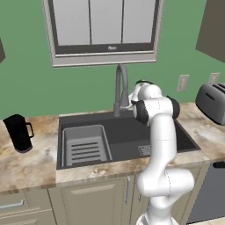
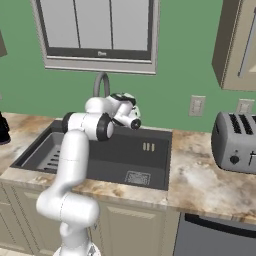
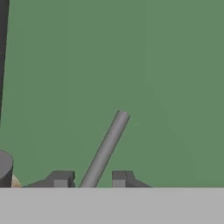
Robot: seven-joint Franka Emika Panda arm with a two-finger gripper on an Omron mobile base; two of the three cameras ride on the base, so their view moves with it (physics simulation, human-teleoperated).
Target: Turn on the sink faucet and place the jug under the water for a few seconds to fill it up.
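At the back of the wide dark grey basin sink point(image 1: 127, 132), the tool point(image 3: 89, 177) is sitting slightly parted around a slim grey rod, likely the tall grey gooseneck faucet point(image 1: 121, 88) lever, while the small black jug point(image 1: 18, 132) is waiting on the table at nine o'clock.

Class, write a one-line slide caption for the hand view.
End effector with its dark fingertips either side of a slim grey metal faucet lever, against a plain green wall.

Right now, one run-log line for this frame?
phase: faucet-on | pincer: fingertips either side of faucet lever, no grip evident | sink faucet: no water visible | jug: on counter left of sink, untouched
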